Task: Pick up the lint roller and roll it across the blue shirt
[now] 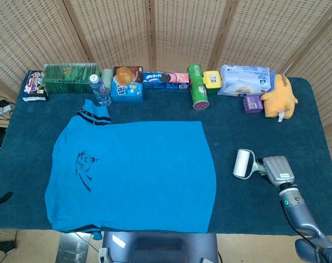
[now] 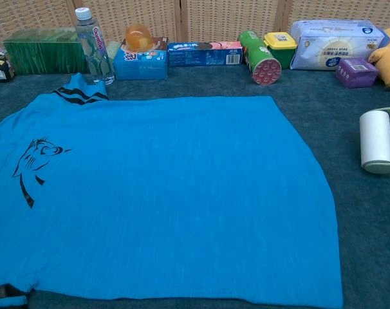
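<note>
The blue shirt (image 1: 133, 172) lies flat on the dark blue table (image 1: 264, 126), its cat print toward the left; it also fills most of the chest view as the blue shirt (image 2: 163, 193). To the right of the shirt, my right hand (image 1: 278, 169) holds the handle of the lint roller (image 1: 242, 163). The white roll lies just above or on the cloth, a short gap from the shirt's right edge. In the chest view only the lint roller (image 2: 377, 138) shows at the right border; the hand itself is out of that frame. Only the tip of my left hand is seen, at the left edge of the head view.
Along the far edge stand a green box (image 1: 70, 78), a water bottle (image 1: 100, 90), snack boxes (image 1: 127, 85), a green can (image 1: 198, 87), a yellow tub (image 1: 212, 81), a wipes pack (image 1: 245, 80), a purple box (image 1: 252, 103) and a yellow plush (image 1: 281, 96).
</note>
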### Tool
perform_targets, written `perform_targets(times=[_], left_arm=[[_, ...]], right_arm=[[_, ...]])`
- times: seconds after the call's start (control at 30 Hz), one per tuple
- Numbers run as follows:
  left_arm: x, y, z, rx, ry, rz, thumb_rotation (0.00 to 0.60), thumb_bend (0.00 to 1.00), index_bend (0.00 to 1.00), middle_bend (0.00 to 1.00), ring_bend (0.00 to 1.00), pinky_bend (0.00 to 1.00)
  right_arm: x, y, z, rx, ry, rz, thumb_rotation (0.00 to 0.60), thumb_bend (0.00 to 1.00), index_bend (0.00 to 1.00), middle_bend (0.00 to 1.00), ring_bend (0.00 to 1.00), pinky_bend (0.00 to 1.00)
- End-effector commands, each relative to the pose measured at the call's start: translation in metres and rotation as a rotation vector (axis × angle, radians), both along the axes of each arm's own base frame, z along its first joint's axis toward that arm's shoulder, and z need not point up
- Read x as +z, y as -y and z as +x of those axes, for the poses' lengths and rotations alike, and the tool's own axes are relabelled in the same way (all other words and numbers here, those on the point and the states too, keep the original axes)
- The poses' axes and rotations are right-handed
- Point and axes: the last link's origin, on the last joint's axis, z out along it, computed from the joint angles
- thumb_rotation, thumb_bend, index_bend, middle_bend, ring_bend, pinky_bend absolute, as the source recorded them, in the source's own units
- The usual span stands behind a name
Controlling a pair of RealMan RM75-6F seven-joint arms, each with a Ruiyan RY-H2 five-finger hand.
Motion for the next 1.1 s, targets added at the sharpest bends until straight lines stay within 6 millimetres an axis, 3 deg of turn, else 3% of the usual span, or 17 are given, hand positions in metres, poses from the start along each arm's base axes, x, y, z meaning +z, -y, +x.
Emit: perform_targets(times=[0.03,0.37,0.6,0.87,0.93,1.1], left_arm=[[0.000,0.000,0.000,0.001,0.001,0.001,0.600,0.13,0.00,0.00,0.00,0.08],[0.000,0.000,0.000,0.001,0.003,-0.001,0.600,0.13,0.00,0.00,0.00,0.08],[0.000,-0.001,0.000,0.001,0.003,-0.005,0.600,0.13,0.00,0.00,0.00,0.08],[0.001,0.000,-0.001,-0.001,0.010,-0.007,0.600,0.13,0.00,0.00,0.00,0.08],[0.002,0.000,-0.001,-0.003,0.013,-0.005,0.600,0.13,0.00,0.00,0.00,0.08],[0.002,0.000,-0.001,-0.006,0.014,-0.010,0.600,0.13,0.00,0.00,0.00,0.08]], right_arm=[[-0.001,-0.001,0.003,-0.025,0.047,0.022,0.600,0.98,0.81,0.82,0.74,0.95],[0.000,0.000,0.013,-0.081,0.137,0.029,0.600,1.00,0.76,0.80,0.75,0.99],[0.004,0.007,0.036,-0.085,0.229,0.052,0.600,1.00,0.75,0.79,0.77,1.00],[0.009,0.018,0.085,-0.026,0.235,0.109,0.600,1.00,0.75,0.79,0.77,1.00],[0.004,0.020,0.105,-0.025,0.257,0.149,0.600,1.00,0.75,0.79,0.77,1.00],[-0.006,0.024,0.127,-0.035,0.236,0.206,0.600,1.00,0.75,0.79,0.77,1.00]])
